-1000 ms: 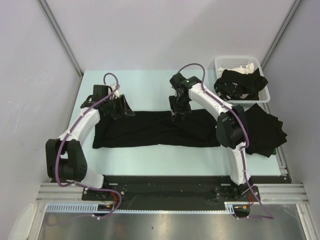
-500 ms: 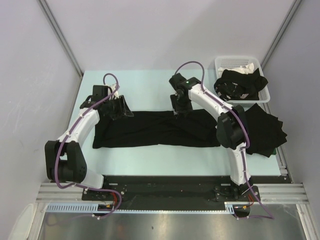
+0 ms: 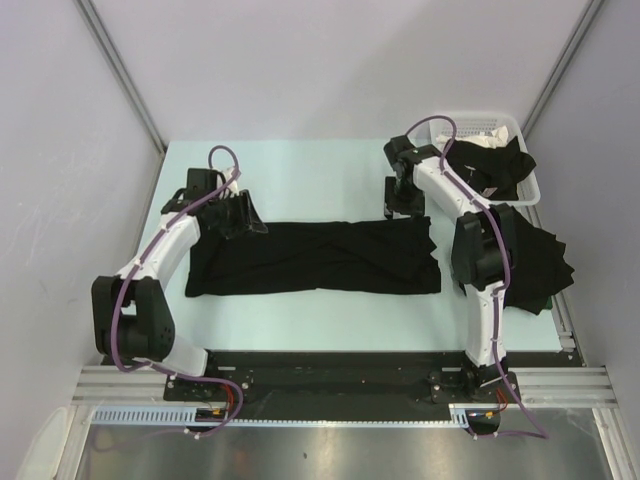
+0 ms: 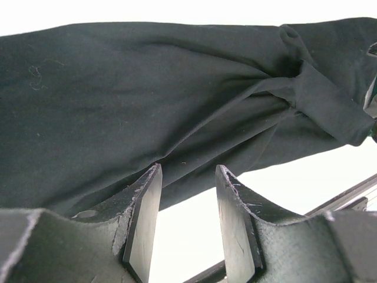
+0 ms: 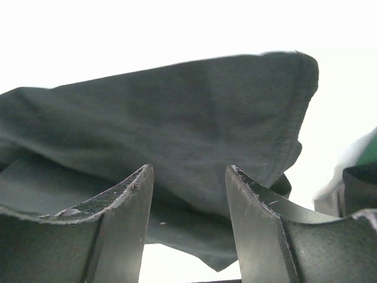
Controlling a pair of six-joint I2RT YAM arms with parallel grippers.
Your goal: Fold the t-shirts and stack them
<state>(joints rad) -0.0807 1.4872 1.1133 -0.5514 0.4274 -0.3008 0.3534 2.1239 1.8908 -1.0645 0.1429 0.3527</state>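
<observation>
Top external view: one t-shirt [image 3: 315, 258] folded into a long strip across the middle of the table [image 3: 300, 170], left pincer [image 3: 243, 216] at its far left corner, right pincer [image 3: 405, 203] just beyond its far right edge. Both with jaws parted and nothing between them, cloth only past the tips in the wrist views. Likely trouble: catching a single layer instead of the whole fold, with the strip falling open on lifting; uneven pulls from the two ends, skewing the next fold; the bunched twist visible from the left wrist getting folded in as a lump. Dark heap of more shirts [image 3: 535, 262] at the right edge, partly behind the right arm, count impossible to tell; another shirt [image 3: 490, 165] spilling over the white basket [image 3: 470, 118] at the far right. Seams, sleeves and layer edges lost in black on black; no chest mark or label to be made out.
</observation>
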